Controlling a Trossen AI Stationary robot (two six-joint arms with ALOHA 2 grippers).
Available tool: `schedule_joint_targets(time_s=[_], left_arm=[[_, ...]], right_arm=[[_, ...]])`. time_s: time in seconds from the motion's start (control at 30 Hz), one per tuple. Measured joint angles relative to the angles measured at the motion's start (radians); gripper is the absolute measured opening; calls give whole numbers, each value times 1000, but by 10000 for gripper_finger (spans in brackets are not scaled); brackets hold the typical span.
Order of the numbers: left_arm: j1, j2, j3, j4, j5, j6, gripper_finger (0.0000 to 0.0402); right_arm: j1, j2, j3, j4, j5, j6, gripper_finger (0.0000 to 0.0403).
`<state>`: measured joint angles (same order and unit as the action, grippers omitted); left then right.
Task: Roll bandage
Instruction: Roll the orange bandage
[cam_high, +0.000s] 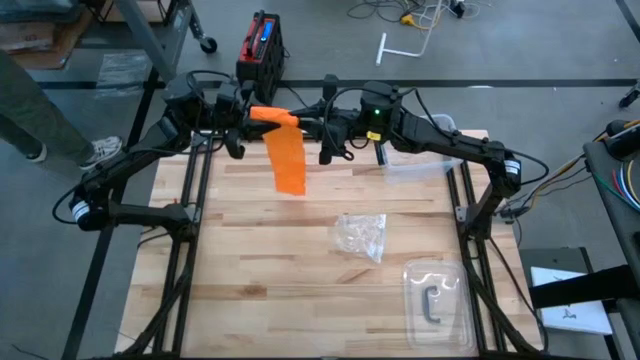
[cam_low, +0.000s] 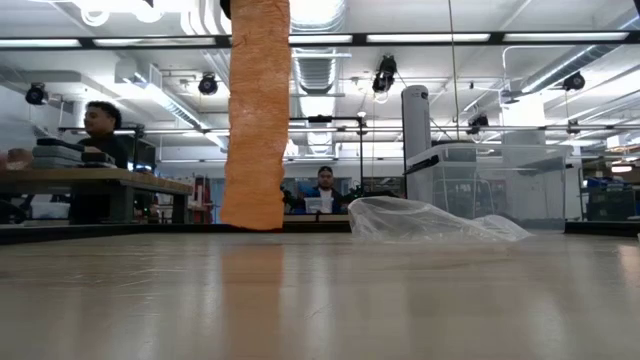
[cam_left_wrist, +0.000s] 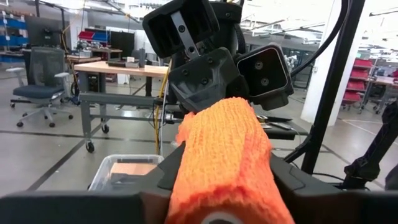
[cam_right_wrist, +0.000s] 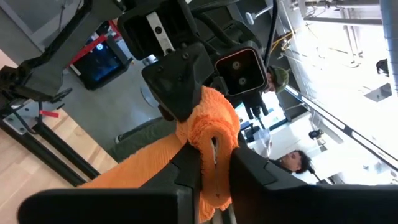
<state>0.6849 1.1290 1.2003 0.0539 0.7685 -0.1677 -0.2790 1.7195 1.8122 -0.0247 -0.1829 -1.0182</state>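
Observation:
The orange bandage is partly wound into a roll (cam_high: 272, 115), held high over the far part of the table between my two grippers. Its free strip (cam_high: 289, 160) hangs straight down from the roll. In the low view the strip's lower end (cam_low: 250, 215) reaches about table level; whether it touches the table I cannot tell. My left gripper (cam_high: 250, 118) comes from the left and my right gripper (cam_high: 302, 123) from the right. Both point level at each other, the right holding one end of the roll, the left still closing on the other. My left gripper (cam_left_wrist: 227, 180) has the roll's left end (cam_left_wrist: 217, 155) between its two fingers, which come level from the table's left and lie along the roll's axis. The roll sticks out past the fingertips toward the other gripper, clear of the table. My right gripper (cam_right_wrist: 216, 163) pinches the roll's right end (cam_right_wrist: 214, 134) between its two fingers (cam_right_wrist: 186, 165), coming level from the table's right. The roll lies level, lifted clear. The loose strip (cam_right_wrist: 137, 165) hangs from it, slack.
A crumpled clear plastic wrapper (cam_high: 362, 235) lies mid-table, right of centre. A clear tray with a dark clip (cam_high: 437, 300) sits near the front right corner. A clear box (cam_high: 420, 165) stands at the far right. People sit at desks beyond the table (cam_low: 320, 195).

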Motion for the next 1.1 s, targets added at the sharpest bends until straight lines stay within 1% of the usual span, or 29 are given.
schedule_joint_targets(time_s=[0.13, 0.23, 0.4, 0.57, 0.67, 0.73, 0.83, 0.93, 1.1], left_arm=[[0, 0, 0, 9, 0, 16, 114], [0, -2, 0, 7, 0, 82, 116], [-1, -4, 0, 12, 0, 200, 106], [-1, -8, 0, 15, 0, 397, 96], [-1, -7, 0, 9, 0, 522, 99], [-2, -6, 0, 9, 0, 582, 103], [-3, -4, 0, 10, -1, 623, 106], [-3, -4, 0, 15, -6, 635, 104], [-3, -4, -3, 8, -55, 681, 97]], right_arm=[[0, 0, 1, -4, 0, 77, 102], [0, -5, 1, -32, -1, 177, 136], [1, -20, 1, -57, -7, 341, 200], [2, -30, 0, -30, -4, 525, 261], [2, -31, 0, 9, 0, 637, 287], [2, -26, 0, 16, 0, 665, 296], [2, -13, 0, 11, 0, 713, 297], [1, 2, -1, 8, 1, 741, 287], [-1, 10, -1, 42, 0, 776, 260]])
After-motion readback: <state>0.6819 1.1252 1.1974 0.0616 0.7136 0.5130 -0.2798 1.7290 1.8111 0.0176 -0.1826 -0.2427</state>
